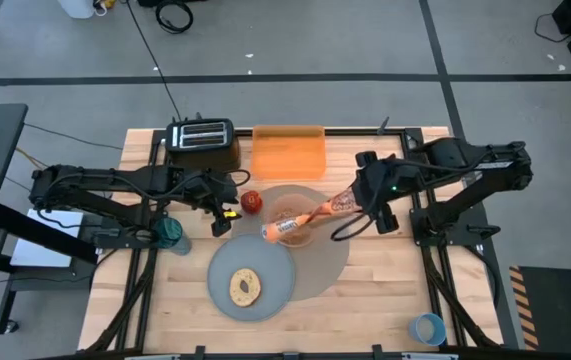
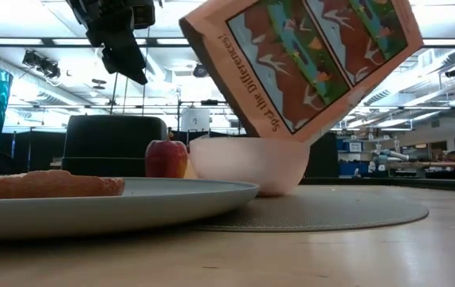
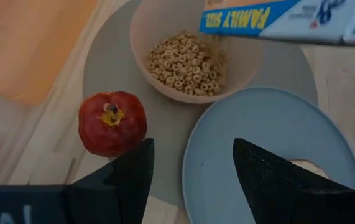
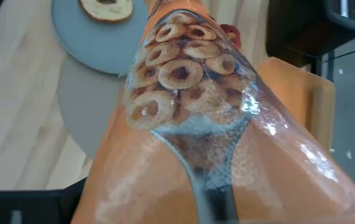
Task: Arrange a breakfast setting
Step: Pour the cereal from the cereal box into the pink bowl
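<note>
Fingers of the right gripper [image 1: 357,203] are closed on the upper end of an orange cereal box [image 1: 305,218], which is tilted with its open lower end over the pale pink bowl [image 3: 193,56]; the bowl, seated on the round taupe mat [image 1: 330,255], already contains ring-shaped cereal [image 3: 186,62]. Fingers [image 3: 127,177] of the left gripper [image 1: 223,218] stand apart with nothing between them, the gripper hovering above the mat's edge just beside the red apple [image 1: 252,203]. From the left wrist view, the apple [image 3: 112,122] rests stem-up on the mat, near the bowl and apart from the grey round plate [image 3: 258,149], whose rim overlaps the mat. A bagel [image 1: 245,288] lies on that plate [image 1: 265,262], which sits toward the table's near edge. At table height, the box [image 2: 307,60] hangs tilted above the bowl [image 2: 247,171], the apple [image 2: 166,158] stands just beside the bowl, and the plate [image 2: 171,199] fills the foreground. A black toaster [image 1: 201,140] and an orange rectangular tray [image 1: 288,152] stand side by side at the far edge of the wooden table [image 1: 385,300]. A teal glass [image 1: 170,233] stands under the left arm, and a small blue cup [image 1: 427,328] stands near the table's front right corner, well apart from the mat.
</note>
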